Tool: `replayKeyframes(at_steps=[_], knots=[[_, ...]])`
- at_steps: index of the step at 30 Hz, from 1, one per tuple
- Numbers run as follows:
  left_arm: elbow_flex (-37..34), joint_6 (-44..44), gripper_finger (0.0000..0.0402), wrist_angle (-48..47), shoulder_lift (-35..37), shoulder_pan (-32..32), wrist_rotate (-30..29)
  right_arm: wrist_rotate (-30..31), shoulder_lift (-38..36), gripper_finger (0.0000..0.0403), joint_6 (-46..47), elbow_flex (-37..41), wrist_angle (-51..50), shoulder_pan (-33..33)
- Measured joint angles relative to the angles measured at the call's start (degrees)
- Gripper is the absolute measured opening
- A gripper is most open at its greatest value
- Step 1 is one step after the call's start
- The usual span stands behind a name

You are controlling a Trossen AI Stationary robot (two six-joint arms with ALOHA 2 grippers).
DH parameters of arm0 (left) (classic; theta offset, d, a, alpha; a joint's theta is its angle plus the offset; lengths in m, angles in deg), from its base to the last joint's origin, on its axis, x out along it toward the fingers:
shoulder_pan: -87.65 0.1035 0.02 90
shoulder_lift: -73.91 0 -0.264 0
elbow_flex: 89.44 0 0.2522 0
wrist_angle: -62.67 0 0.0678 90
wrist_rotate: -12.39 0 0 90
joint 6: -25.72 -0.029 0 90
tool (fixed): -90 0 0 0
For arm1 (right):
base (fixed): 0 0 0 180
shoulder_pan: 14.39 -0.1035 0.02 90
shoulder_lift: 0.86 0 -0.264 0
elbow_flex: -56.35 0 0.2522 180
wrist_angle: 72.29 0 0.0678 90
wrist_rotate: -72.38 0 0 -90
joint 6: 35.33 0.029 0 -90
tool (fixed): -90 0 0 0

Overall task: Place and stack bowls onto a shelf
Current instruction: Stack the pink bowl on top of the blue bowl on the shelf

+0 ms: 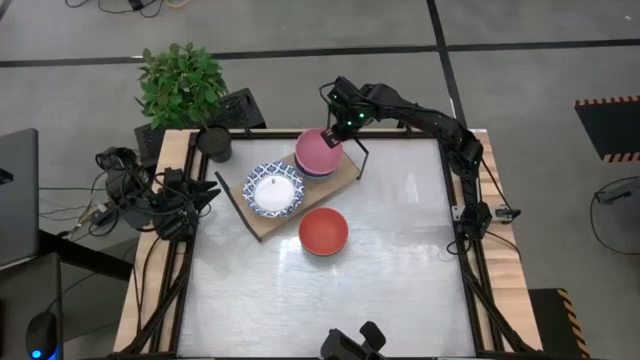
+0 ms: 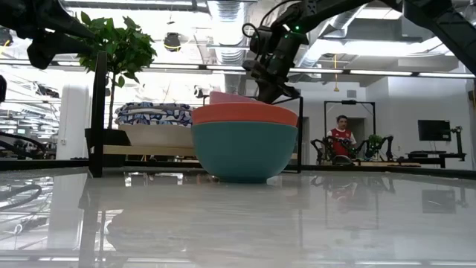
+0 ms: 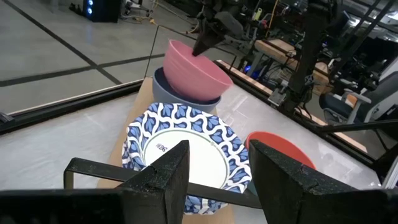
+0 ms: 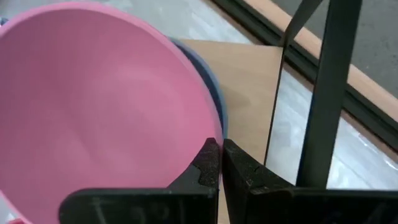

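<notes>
On the light-wood shelf (image 1: 262,222) sits a blue-patterned shallow bowl (image 1: 274,190), or a stack of them, and beside it a pink bowl (image 1: 320,152) rests tilted inside a blue bowl (image 3: 163,87). On the table near the shelf, a red bowl (image 1: 323,230) is nested in a teal bowl (image 2: 244,152). My right gripper (image 1: 335,135) is at the pink bowl's far rim, shut on it. My left gripper (image 3: 217,168) is open at the table's left edge, facing the patterned bowl (image 3: 186,149) from a distance. My right gripper pinches the pink bowl's rim (image 4: 208,134) on its far side, one finger inside the bowl and one outside. The fingers come from above, slanting down. The bowl is tilted, with its underside resting in the blue bowl (image 4: 214,93) below.
A potted plant (image 1: 182,82) stands at the table's far left corner. The shelf's thin black wire legs (image 4: 323,93) rise close to my right gripper. The pale tabletop (image 1: 330,300) stretches toward the near edge.
</notes>
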Motion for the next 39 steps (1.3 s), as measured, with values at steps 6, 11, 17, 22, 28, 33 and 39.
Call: replayKeyframes(at_steps=[6,11,17,22,28,33,39], knots=[[-0.01,0.00,0.0151,0.00,0.00,0.00,-0.07,0.01,0.00,0.0024,0.00,0.00,0.23,0.04],[-0.01,0.00,0.0151,0.00,0.00,0.00,-0.13,0.01,0.00,0.0024,-0.02,0.00,-0.08,0.02],[0.00,0.00,0.0151,-0.02,0.00,0.00,-0.24,0.03,-0.01,0.0034,-0.13,0.00,-0.09,0.00],[-0.01,0.00,0.0151,-0.02,0.00,0.00,-0.24,0.04,-0.02,0.0054,-0.88,0.00,0.52,-0.07],[0.00,0.00,0.0151,-0.04,0.00,-0.01,-0.22,0.08,-0.02,0.0060,-1.40,0.00,1.64,-0.48],[0.01,0.00,0.0151,-0.04,0.00,-0.02,-0.22,0.15,-0.04,0.0061,-3.44,0.00,1.72,-0.85],[0.00,0.00,0.0151,-0.05,-0.01,-0.01,-0.20,0.15,-0.06,0.0072,-5.63,0.00,1.68,-1.19]])
